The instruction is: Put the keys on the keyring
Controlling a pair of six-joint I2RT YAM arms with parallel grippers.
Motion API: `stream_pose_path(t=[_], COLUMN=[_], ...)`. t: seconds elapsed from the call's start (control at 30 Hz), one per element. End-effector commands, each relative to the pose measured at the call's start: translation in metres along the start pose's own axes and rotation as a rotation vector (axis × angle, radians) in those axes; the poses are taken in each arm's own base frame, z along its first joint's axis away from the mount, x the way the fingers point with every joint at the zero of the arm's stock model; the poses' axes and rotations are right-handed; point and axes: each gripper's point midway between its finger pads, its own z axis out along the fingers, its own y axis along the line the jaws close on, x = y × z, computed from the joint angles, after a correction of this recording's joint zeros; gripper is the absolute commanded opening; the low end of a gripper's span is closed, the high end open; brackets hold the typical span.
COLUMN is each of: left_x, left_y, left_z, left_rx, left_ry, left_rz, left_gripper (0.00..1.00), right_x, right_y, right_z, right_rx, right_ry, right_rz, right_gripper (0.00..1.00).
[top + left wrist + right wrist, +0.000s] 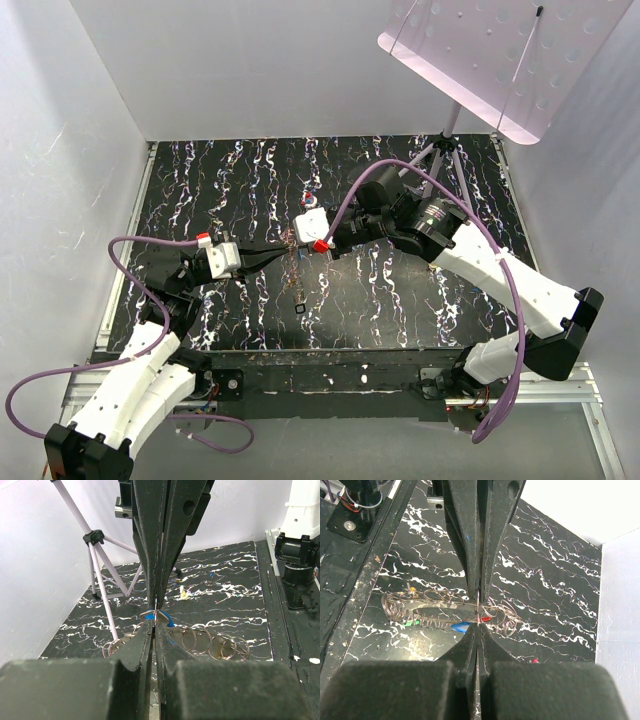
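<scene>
Both grippers meet tip to tip above the middle of the black marbled table [400, 290]. My left gripper [283, 250] [155, 622] and my right gripper [305, 245] [479, 625] are each shut on a thin metal keyring [479, 605], held edge-on between them. A blue-capped key [148, 614] [460, 626] hangs right under the tips. A red cap [486, 618] and a green cap [410, 623] show among the tangle of rings and grey keys [420, 605] [215, 644] hanging in the air at the tips.
A tripod [445, 150] [100, 570] holding a pink perforated board [480, 50] stands at the back right. A small red-white-blue object [311, 198] lies behind the grippers. A beige lump [185, 594] lies near the tripod. A small dark square [301, 315] lies toward the front.
</scene>
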Motion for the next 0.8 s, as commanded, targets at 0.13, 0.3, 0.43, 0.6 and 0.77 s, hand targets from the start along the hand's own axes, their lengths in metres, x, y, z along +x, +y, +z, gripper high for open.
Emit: stream_pose_path(t=[0.13,0.3,0.43,0.6,0.77], left_x=[-0.0084,-0.0082,-0.0059,-0.0055,-0.0055], left_y=[0.0040,0.0038,0.0062,0.0071,0.0073], left_z=[0.0010,0.0006,-0.0010,-0.0017,-0.0021], left_rx=[-0.013,-0.014,-0.028,-0.037,-0.038], left_ry=[-0.022,-0.017,0.000,0.006,0.005], left_rz=[0.044,0.049,0.062,0.070,0.073], left_gripper=[0.00,0.00,0.00,0.00,0.00], right_x=[-0.0159,-0.0148,-0.0120,-0.0112,-0.0100], right_y=[-0.0045,-0.0055,-0.0064,-0.0048,-0.0032], right_z=[-0.0017,-0.0031,-0.0053,-0.0057,-0.0049], right_rx=[0.007,0.016,0.028,0.027,0.016], right_ry=[-0.050,-0.041,-0.023,-0.019,-0.018], right_rz=[-0.018,-0.018,-0.018,-0.014,-0.008], right_gripper=[0.01,0.01,0.01,0.01,0.01])
